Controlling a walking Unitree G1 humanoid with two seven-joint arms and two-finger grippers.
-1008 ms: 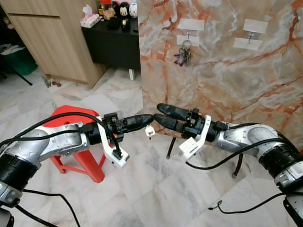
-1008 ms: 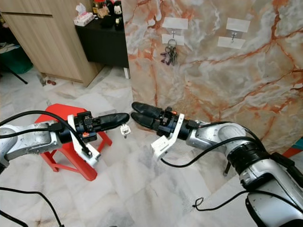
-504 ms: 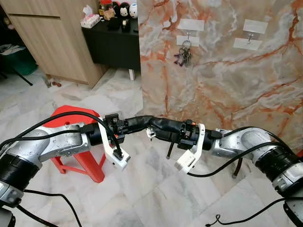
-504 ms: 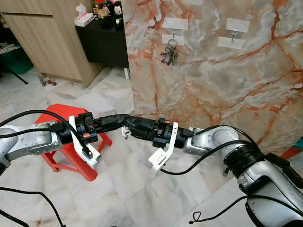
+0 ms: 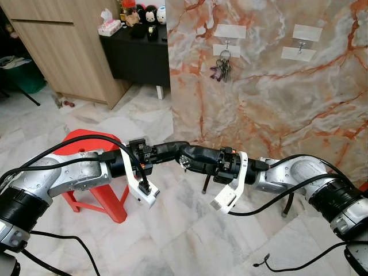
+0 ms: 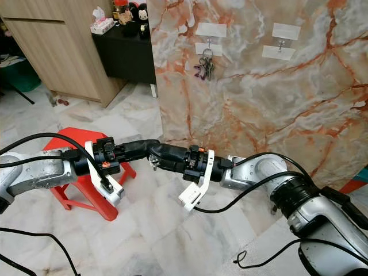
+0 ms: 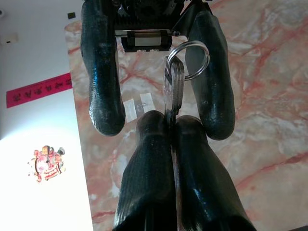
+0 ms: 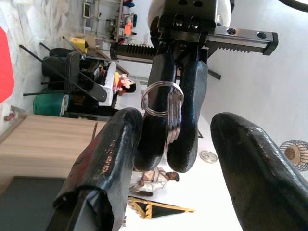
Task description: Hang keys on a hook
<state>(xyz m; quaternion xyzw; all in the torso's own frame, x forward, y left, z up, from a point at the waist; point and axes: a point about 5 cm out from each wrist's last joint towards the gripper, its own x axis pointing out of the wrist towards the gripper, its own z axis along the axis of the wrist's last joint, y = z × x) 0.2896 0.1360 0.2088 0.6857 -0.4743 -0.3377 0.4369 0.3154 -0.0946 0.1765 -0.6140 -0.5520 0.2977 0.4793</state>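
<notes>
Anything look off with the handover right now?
Nothing stands out. The left gripper pinches the keys by the blades, ring free, while the right gripper straddles them with its fingers apart. A second bunch hangs on the wall hook.

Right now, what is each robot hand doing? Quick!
Left gripper: shut on the keys.
Right gripper: open, its fingers on either side of the left gripper's tips and the key ring.

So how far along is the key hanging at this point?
Done: the keys are picked up, pinched in the shut left claw. In hand: a handover, the open right claw straddling them, not yet closed. Left: grip, carry to the marble wall and hang them on the free hook; the neighbouring hook already holds another bunch.
</notes>
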